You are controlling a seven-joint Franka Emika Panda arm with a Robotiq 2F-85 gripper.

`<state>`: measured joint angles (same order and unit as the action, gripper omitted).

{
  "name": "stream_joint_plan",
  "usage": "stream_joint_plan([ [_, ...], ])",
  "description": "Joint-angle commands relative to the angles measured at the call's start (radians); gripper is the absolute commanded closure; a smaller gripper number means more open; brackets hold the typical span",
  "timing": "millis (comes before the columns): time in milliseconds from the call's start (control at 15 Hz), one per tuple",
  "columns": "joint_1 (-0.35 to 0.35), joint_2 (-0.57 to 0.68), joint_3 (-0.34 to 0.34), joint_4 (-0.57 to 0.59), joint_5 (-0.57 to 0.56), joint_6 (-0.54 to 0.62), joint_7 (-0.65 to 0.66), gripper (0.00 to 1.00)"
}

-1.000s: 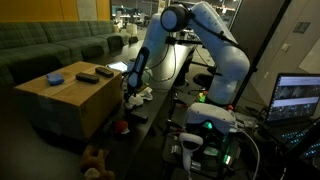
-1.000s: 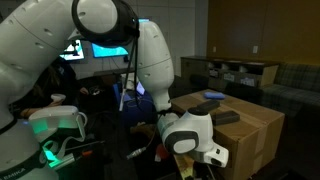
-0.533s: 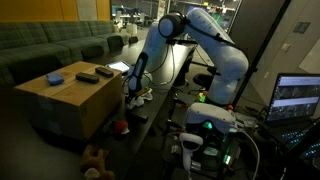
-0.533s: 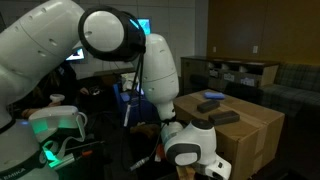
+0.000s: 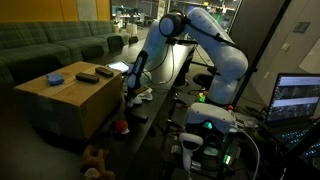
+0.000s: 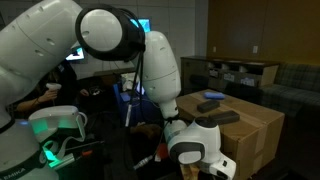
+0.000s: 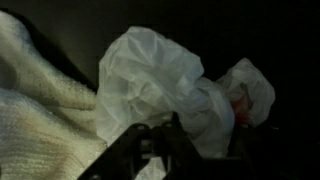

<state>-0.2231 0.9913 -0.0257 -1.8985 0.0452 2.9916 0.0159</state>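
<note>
In the wrist view a white crumpled bag fills the middle of the picture. My gripper comes in from below with its dark fingers pressed against the bag's lower fold on either side. A small red patch shows on the right of the bag. A white knitted towel lies to the left, touching the bag. In an exterior view the gripper is down at a pile of white things on a dark low surface beside a cardboard box.
The cardboard box carries a few small dark and blue objects. A brown soft toy lies on the table. A laptop stands open at the side. Sofas run along the back.
The arm has come down and leaned in toward the white pile during the first half second. Since then it has hardly moved.
</note>
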Motion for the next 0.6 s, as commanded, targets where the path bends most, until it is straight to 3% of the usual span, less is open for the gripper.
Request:
stream_joint_plan([
  [0, -0.004, -0.064, 0.007, -0.045, 0.009, -0.024, -0.015, 0.98],
  [267, 0.020, -0.172, -0.026, -0.131, 0.004, -0.065, -0.005, 0.99],
  [533, 0.060, -0.361, -0.059, -0.261, -0.011, -0.159, -0.002, 0.97],
])
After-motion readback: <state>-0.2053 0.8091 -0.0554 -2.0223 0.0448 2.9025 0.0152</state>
